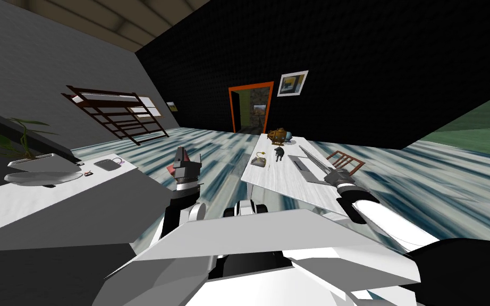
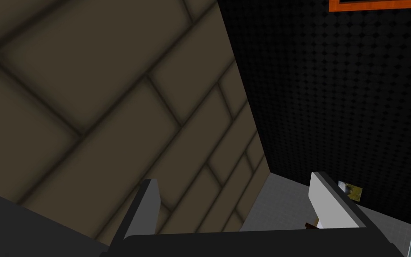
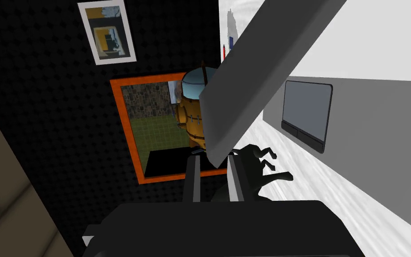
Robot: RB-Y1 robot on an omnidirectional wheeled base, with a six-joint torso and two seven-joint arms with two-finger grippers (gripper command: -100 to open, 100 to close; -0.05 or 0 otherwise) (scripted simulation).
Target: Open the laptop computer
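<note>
Left surface: a white surface point(image 1: 52, 207) is carrying a potted plant point(image 1: 26, 138) at its far end.
Left hand: the left hand point(image 1: 189, 158) is hanging between the two surfaces and pointing upward, well apart from the laptop. Its fingers point(image 2: 149, 207) are standing spread wide with nothing between them.
Middle surface: a pale, streaked surface point(image 1: 270, 186) is stretching away toward an orange door frame point(image 1: 250, 106).
Small things: a brown round object with a blue top point(image 3: 191, 111) is sitting at the far end. A small black figurine point(image 3: 258, 165) is standing nearer, just beside the laptop.
Laptop: the grey laptop point(image 1: 302, 167) is lying on the middle surface, toward its right edge, and is partly open. Its lid point(image 3: 262, 67) is tilting up off the base, where a dark trackpad point(image 3: 306, 111) is showing.
Right hand: the right hand point(image 3: 214, 176) is reaching over the middle surface and pinching a corner of the lid, with its fingers pressing close on either face.
Past the right edge: a brown wooden chair point(image 1: 346, 160) is standing on the floor.
</note>
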